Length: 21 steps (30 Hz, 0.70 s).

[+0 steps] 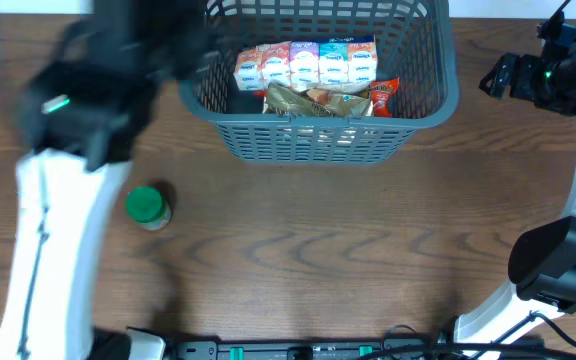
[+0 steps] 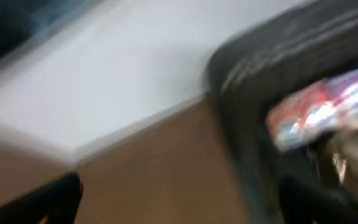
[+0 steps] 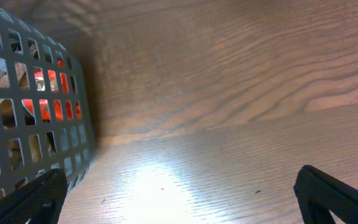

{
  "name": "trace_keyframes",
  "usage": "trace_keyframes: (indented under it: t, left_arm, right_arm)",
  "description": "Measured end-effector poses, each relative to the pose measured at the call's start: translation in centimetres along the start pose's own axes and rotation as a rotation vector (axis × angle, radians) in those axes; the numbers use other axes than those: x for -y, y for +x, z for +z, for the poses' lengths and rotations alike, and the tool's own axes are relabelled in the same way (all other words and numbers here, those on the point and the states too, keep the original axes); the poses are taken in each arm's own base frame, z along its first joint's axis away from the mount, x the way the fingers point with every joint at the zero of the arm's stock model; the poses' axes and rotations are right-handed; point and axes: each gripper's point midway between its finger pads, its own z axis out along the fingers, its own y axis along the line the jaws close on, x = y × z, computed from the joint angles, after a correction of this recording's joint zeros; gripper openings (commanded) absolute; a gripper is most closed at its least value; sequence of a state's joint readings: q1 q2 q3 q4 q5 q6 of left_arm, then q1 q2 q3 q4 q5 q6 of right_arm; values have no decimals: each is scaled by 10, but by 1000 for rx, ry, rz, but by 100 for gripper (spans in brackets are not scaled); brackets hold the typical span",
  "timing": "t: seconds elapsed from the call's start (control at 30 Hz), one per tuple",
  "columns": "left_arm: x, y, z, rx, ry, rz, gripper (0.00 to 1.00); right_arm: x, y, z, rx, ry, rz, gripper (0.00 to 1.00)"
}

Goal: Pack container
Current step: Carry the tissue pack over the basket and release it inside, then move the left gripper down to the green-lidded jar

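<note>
The dark grey lattice container (image 1: 318, 140) stands at the back middle of the table. It holds a row of small cartons (image 1: 306, 65), a brownish bag (image 1: 313, 100) and a red packet (image 1: 383, 95). My left gripper (image 1: 193, 55) is a motion blur by the container's left rim. In the left wrist view its fingers (image 2: 179, 205) are wide apart with nothing between them, and the container (image 2: 253, 81) with the cartons (image 2: 322, 109) is at the right. My right gripper (image 1: 503, 78) is open and empty (image 3: 179, 199), to the right of the container (image 3: 17, 134).
A jar with a green lid (image 1: 148, 207) stands on the wooden table left of centre, next to the left arm's white link. The right arm's base is at the lower right. A white surface lies beyond the table's back edge (image 2: 135, 68).
</note>
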State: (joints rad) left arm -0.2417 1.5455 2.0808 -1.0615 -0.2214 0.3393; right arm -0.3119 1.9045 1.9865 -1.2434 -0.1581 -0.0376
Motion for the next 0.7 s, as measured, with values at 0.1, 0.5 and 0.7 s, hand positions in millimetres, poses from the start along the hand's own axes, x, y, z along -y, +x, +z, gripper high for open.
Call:
trace_keyframes:
  t: [0.1,0.5,0.7]
  left_arm:
    - [-30,58,-18,-187,-72,-231,98]
    - [-16,172,-67,-438,-114,-558,98]
    - [7,209,-59,-353,-84,-596,98]
  right_arm:
    - [0,1,0,-3,0,0,99]
    - [0,3,0,-14,2,-16,99]
    - [0,4,0,-15,2,-16,99]
